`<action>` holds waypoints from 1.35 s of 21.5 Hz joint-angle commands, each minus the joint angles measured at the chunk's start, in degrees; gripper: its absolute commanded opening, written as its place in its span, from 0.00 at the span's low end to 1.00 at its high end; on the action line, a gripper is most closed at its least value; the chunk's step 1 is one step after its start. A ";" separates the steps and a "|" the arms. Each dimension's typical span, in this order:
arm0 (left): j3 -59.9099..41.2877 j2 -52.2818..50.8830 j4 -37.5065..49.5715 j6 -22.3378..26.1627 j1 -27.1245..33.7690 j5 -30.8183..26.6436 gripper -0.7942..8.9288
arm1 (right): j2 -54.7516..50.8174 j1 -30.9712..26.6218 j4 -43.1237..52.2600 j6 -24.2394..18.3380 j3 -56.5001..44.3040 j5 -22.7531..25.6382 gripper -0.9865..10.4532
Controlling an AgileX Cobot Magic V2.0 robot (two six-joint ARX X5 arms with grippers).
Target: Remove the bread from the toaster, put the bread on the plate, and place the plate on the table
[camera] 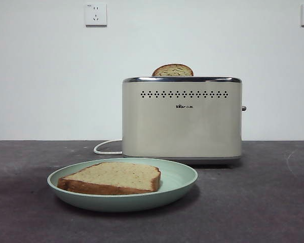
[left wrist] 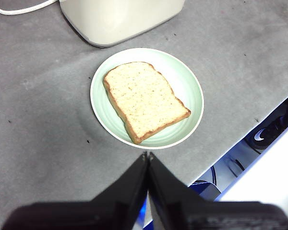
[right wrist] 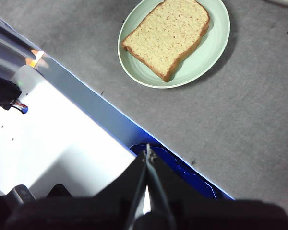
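The bread lies flat on the mint-green plate, which rests on the dark grey table in front of the cream toaster. A smaller domed slice sticks up from the toaster's slot. The bread on the plate also shows in the left wrist view, and the bread on the plate shows in the right wrist view. My left gripper is shut and empty, held above the table's near edge, apart from the plate. My right gripper is shut and empty, back over the table's edge.
The toaster's white cord loops on the table behind the plate, also seen in the left wrist view. Two wall sockets sit on the white wall. The table's edge and blue frame lie below both grippers.
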 commanded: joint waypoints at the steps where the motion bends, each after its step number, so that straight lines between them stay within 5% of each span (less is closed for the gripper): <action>1: 0.13 -0.13 -0.04 0.68 0.13 -0.20 0.08 | -0.46 0.11 0.15 0.39 -0.37 0.20 0.09; 7: 0.13 -0.11 0.04 1.51 0.13 -0.90 0.08 | -0.46 0.11 0.15 0.39 -0.37 0.20 0.09; 11: 0.13 -0.11 1.01 3.63 0.13 -11.54 0.08 | -0.46 0.11 0.15 0.39 -0.37 0.20 0.09; 15: 0.11 -0.83 2.43 4.68 0.17 -13.81 0.08 | -0.46 0.11 0.15 0.39 -0.37 0.20 0.09; 18: -0.11 -3.50 18.34 9.66 5.60 -11.30 0.08 | -0.46 0.11 0.13 0.39 -0.37 0.20 0.09; 23: -7.45 -11.37 46.47 9.70 19.54 -4.37 0.08 | -0.46 0.11 0.15 0.39 -0.37 0.20 0.09; 29: -22.18 -21.20 53.02 9.68 27.52 -5.86 0.08 | -0.46 0.11 0.15 0.39 -0.37 0.20 0.09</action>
